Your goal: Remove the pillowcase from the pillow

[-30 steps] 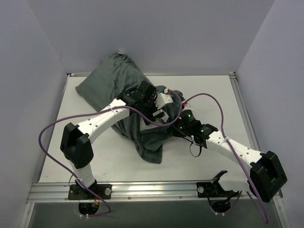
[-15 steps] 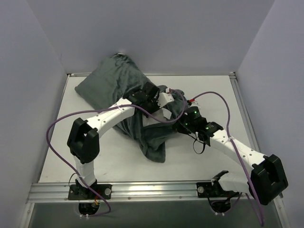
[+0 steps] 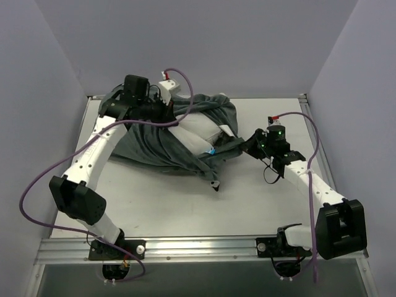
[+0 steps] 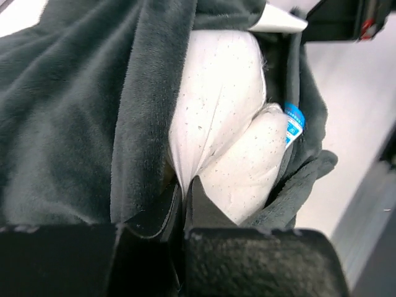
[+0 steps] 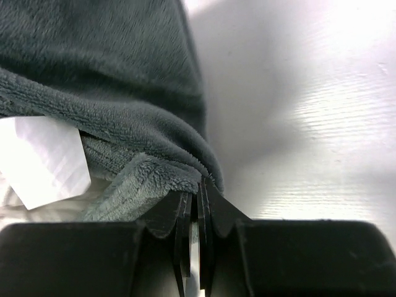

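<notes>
Over the far half of the counter [image 3: 266,198], a little left of the middle, the left gripper [image 3: 167,111] is clenched. In its wrist view the fingers [image 4: 154,213] are pressed nearly together on a fold of the white pillow [image 4: 223,105], whose crease runs straight into the jaws, and the hem of the dark plush pillowcase [image 4: 74,124] is draped over the left finger.

The pillow [image 3: 195,133] lies in the far half of the counter, left of the middle. Its long axis slants from the far left corner toward the counter's centre. The left part is inside the pillowcase [image 3: 148,145]. The bare white end points right and a little toward the near edge, out of the open mouth of the case, with the small blue tag [image 3: 211,150] at that exposed end.

Right of centre, the right gripper [image 3: 249,146] is pinched tight on the rim of the pillowcase [image 5: 93,49], the plush edge caught between its closed fingers [image 5: 213,207].
</notes>
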Robot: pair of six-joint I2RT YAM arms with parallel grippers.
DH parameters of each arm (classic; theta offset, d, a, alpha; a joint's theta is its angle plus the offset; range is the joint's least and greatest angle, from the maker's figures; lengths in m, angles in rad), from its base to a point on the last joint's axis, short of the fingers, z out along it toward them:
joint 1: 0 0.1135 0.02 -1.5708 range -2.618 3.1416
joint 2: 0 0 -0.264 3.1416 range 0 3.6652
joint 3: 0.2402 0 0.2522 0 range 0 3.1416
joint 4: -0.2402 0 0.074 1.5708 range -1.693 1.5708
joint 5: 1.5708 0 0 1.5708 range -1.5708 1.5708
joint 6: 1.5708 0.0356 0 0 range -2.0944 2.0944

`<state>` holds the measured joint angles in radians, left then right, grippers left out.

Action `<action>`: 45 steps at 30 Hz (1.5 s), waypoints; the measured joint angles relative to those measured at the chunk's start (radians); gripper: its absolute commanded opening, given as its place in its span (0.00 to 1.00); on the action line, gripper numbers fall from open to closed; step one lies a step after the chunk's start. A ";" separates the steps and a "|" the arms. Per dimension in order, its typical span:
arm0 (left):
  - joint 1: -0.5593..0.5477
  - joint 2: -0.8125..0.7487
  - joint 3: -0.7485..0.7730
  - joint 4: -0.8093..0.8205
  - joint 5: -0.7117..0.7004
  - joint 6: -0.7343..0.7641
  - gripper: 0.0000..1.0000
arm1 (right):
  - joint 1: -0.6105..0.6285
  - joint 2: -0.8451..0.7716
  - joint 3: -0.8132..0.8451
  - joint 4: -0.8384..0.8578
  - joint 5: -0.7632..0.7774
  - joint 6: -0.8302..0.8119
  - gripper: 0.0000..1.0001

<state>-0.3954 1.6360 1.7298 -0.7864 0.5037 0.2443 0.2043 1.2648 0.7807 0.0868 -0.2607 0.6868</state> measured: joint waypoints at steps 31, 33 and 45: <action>0.104 -0.123 -0.103 -0.037 0.055 -0.154 0.02 | 0.132 -0.102 0.307 -0.228 -0.010 -0.243 0.83; 0.092 -0.123 -0.103 -0.037 0.043 -0.153 0.02 | 0.158 -0.094 0.324 -0.198 -0.006 -0.219 0.84; 0.078 -0.123 -0.103 -0.045 0.027 -0.134 0.02 | 0.258 0.320 0.360 -0.008 0.061 -0.098 0.00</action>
<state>-0.3176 1.5127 1.6272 -0.8310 0.5304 0.1104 0.4622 1.5848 1.1412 0.0784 -0.1997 0.5888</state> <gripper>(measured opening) 0.051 0.293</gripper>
